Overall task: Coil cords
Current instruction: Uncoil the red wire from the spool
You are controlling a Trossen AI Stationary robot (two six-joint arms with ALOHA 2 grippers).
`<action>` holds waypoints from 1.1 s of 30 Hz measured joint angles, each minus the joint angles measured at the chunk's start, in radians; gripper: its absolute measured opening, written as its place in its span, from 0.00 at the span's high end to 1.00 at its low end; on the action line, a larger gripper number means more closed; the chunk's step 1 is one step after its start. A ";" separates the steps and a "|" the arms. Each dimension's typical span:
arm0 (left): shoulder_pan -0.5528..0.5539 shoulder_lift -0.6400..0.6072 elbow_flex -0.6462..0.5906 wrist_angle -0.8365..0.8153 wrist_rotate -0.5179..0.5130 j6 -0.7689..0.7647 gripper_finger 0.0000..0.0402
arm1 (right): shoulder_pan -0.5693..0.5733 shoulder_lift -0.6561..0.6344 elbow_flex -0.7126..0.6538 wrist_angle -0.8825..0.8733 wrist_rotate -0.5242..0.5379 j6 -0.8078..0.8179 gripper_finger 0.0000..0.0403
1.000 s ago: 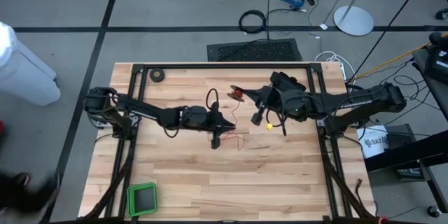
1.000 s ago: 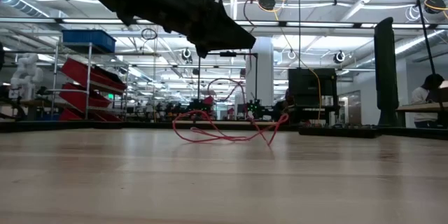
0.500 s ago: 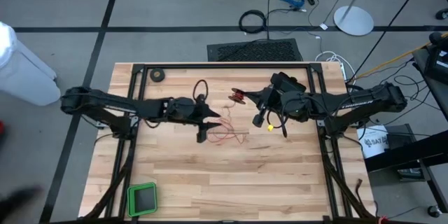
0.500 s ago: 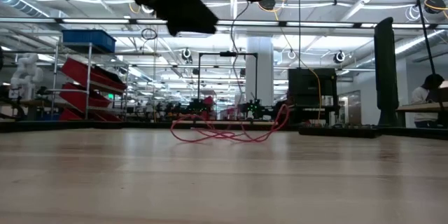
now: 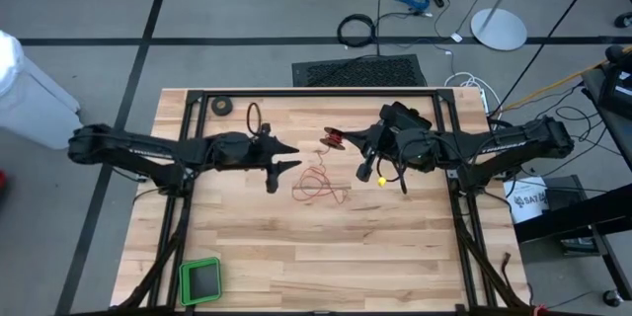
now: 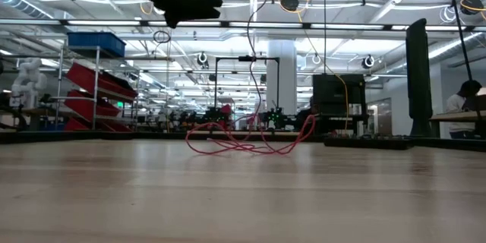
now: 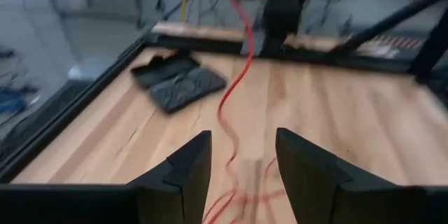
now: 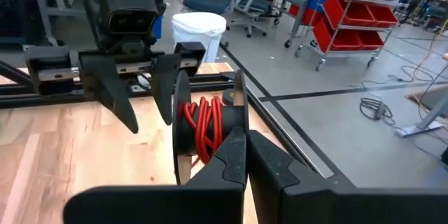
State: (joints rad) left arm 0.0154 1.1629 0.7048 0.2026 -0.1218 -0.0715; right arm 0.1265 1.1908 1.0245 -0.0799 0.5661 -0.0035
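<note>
Plainly, the work is split between the arms: the right gripper [image 5: 348,141] holds the reel [image 8: 206,127] up off the counter [image 5: 395,247] so wire can be wound onto it, and the left gripper [image 5: 283,161] is there to feed it. In the right wrist view the right fingers [image 8: 234,155] are pinched tight on the reel's edge, with the reel standing on edge between its two flanges. Holding it by the rim this way leaves the groove free to take more turns, I judge.

The left gripper hangs above the counter just beside the loose wire [image 5: 318,186], on its left-arm side. Its fingers [image 7: 185,171] stand well apart with nothing between them; in the left wrist view the red strand runs up through the gap without touching either one. That open, lined-up pose suits picking up the next length of slack.

As for the wire, it is very thin and red. Several turns are already packed side by side on the reel's core. The rest lies in a loose tangle of loops on the counter's middle, between the two grippers, and one strand rises from the tangle towards the reel; the low view shows it climbing from near the pile's middle. It holds its curves stiffly, not lying flat, so it will likely spring and snag if pulled fast. Much is still unwound, so coiling looks partly done.
</note>
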 joint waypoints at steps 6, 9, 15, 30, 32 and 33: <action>0.046 0.009 -0.099 0.244 0.055 -0.028 0.59 | -0.001 0.000 0.000 0.002 -0.044 0.013 1.00; 0.049 0.032 -0.117 0.361 0.065 -0.037 0.59 | -0.002 0.000 0.000 0.002 -0.046 0.014 1.00; 0.048 0.148 -0.121 0.558 0.141 -0.045 0.58 | -0.009 0.000 0.000 0.001 -0.049 0.020 1.00; 0.048 0.300 -0.108 0.690 0.108 0.008 0.59 | -0.010 0.000 0.000 0.000 -0.076 0.020 1.00; 0.048 0.309 -0.108 0.694 0.106 0.008 0.59 | -0.010 0.000 0.000 0.000 -0.076 0.020 1.00; 0.048 0.312 -0.108 0.697 0.105 0.008 0.59 | -0.010 0.000 0.000 0.000 -0.076 0.020 1.00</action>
State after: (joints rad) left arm 0.0631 1.4749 0.5967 0.8992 -0.0164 -0.0631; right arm 0.1169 1.1910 1.0245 -0.0800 0.4904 0.0162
